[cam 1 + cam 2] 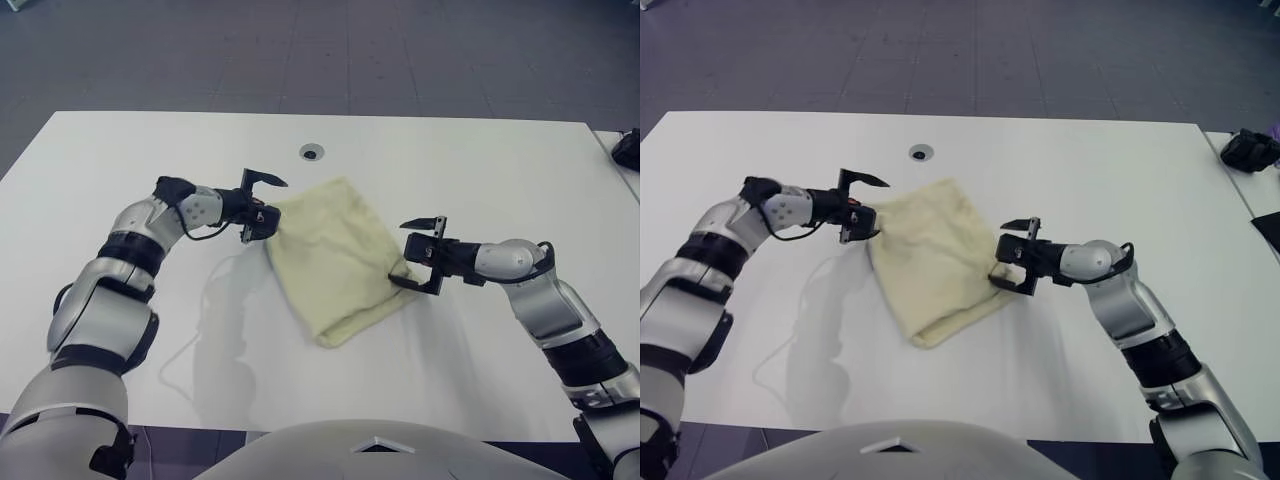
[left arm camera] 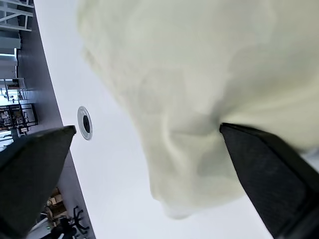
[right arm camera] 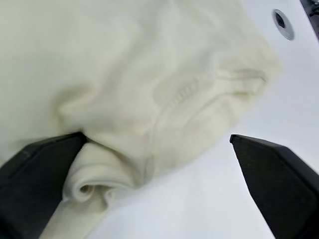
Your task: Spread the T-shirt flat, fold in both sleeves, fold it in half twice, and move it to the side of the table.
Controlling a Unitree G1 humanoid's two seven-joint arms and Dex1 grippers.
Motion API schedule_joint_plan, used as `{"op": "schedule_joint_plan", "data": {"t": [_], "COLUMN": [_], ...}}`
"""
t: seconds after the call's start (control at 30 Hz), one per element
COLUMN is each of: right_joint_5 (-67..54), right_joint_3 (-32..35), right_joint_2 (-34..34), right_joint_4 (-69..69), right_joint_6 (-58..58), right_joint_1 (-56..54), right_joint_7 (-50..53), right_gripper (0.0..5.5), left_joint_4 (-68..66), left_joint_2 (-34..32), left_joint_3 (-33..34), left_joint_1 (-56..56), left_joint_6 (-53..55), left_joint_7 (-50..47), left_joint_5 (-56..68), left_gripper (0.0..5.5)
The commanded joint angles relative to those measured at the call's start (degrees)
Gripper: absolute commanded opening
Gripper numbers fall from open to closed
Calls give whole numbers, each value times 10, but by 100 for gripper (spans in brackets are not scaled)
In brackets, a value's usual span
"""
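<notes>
Pale yellow T-shirt (image 1: pixel 335 255) folded into a compact, slanted packet, flat on the middle of the white table (image 1: pixel 480 160). Near corner rounded and thick, layers loosely rolled at one edge in the right wrist view (image 3: pixel 89 186).

Left gripper (image 1: pixel 262 207) at the packet's far left corner, fingers wide apart, clamped on nothing. Upper finger raised clear of the table, lower finger down beside the cloth edge. From the left wrist view, one fingertip (image 2: pixel 239 139) touching a pucker in the fabric, the other finger (image 2: pixel 35 169) off over bare table.

Right gripper (image 1: pixel 400 254) at the packet's right corner, also spread wide, holding nothing. Upper finger lifted over bare table beside the cloth, lower finger low against the hem. From the right wrist view, one fingertip (image 3: pixel 65 149) pressed to the fabric just above the rolled edge, the other (image 3: pixel 269 169) well apart over table surface.

Round cable grommet (image 1: pixel 312 152) set in the tabletop beyond the shirt, near its far corner but not touching. Dark object (image 1: pixel 1248 150) well off to the right on a neighbouring surface.
</notes>
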State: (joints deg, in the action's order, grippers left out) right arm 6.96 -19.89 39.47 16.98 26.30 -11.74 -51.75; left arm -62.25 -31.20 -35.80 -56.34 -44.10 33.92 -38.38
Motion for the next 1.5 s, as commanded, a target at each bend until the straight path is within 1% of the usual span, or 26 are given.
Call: {"op": "schedule_joint_plan", "data": {"t": [0.03, 0.1, 0.17, 0.27, 0.37, 0.43, 0.5, 0.6, 0.63, 0.7, 0.77, 0.83, 0.9, 0.97, 1.07, 1.17, 1.33, 1.5], "right_joint_5": [-12, -13, -18, -48, -72, -83, -85, -85, -81, -78, -56, -26, 15, 55, 94, 134, 193, 222], "right_joint_3": [-19, -19, -4, 66, 142, 188, 210, 221, 223, 226, 213, 191, 162, 142, 122, 100, 77, 69], "right_joint_2": [-24, -32, -25, 1, 15, 21, 39, 59, 63, 64, 68, 70, 79, 89, 84, 75, 68, 57], "right_joint_4": [63, 77, 101, 176, 239, 266, 276, 270, 264, 259, 247, 233, 212, 192, 162, 127, 89, 62], "right_joint_6": [80, 117, 151, 216, 257, 225, 143, 27, -9, -60, -104, -143, -192, -238, -278, -300, -309, -349], "right_joint_1": [-8, -16, -18, -8, 33, 94, 163, 248, 269, 310, 342, 357, 361, 361, 350, 332, 318, 351], "right_joint_7": [-1, 8, 12, 10, 21, 28, 19, 2, 1, 4, 14, 27, 36, 46, 66, 91, 130, 195], "right_gripper": [540, 540, 540, 540, 540, 540, 540, 540, 540, 540, 540, 540, 540, 540, 540, 540, 540, 540], "left_joint_4": [-101, -123, -135, -142, -138, -120, -89, 5, 62, 220, 374, 461, 509, 541, 585, 615, 625, 632], "left_joint_2": [56, 72, 77, 70, 60, 43, 14, -42, -61, -106, -160, -205, -243, -266, -269, -263, -271, -261], "left_joint_3": [-66, -76, -81, -75, -38, 0, 42, 100, 117, 147, 176, 201, 223, 246, 276, 285, 282, 277], "left_joint_1": [-22, -30, -35, -46, -59, -63, -46, 36, 81, 201, 331, 430, 511, 567, 611, 628, 655, 687], "left_joint_6": [-14, -8, 0, 8, -5, -43, -93, -148, -141, -72, -5, 25, 28, 35, 70, 89, 65, 44], "left_joint_7": [-60, -88, -104, -123, -126, -124, -106, -36, -7, 49, 68, 69, 72, 75, 73, 76, 93, 99], "left_joint_5": [-79, -90, -94, -87, -45, -2, 51, 168, 222, 354, 451, 486, 482, 473, 465, 437, 379, 352], "left_gripper": [538, 538, 538, 538, 538, 538, 538, 538, 538, 538, 538, 538, 538, 538, 538, 538, 538, 538]}}
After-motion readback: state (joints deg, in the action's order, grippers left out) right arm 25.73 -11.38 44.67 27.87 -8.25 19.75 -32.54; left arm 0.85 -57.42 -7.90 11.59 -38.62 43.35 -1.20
